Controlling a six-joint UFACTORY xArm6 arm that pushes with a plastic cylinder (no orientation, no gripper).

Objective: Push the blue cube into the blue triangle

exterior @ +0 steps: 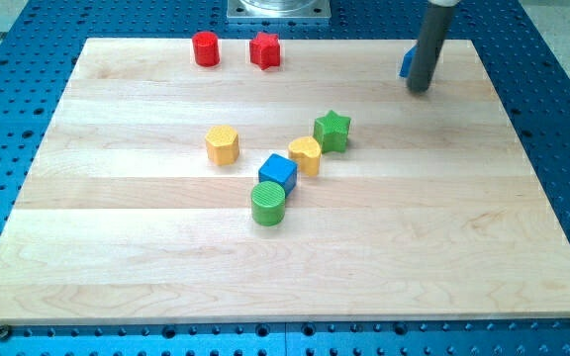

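Note:
The blue cube (278, 173) sits near the board's middle, touching a green cylinder (268, 204) below it and a yellow block (305, 154) at its upper right. The blue triangle (405, 62) is at the view's top right, mostly hidden behind my rod. My tip (420, 89) rests on the board right beside the blue triangle, far up and to the right of the blue cube.
A green star (332, 130) lies next to the yellow block. A yellow hexagon (223, 144) is left of the cube. A red cylinder (205, 48) and a red star (264, 50) are at the top edge of the wooden board (117, 257).

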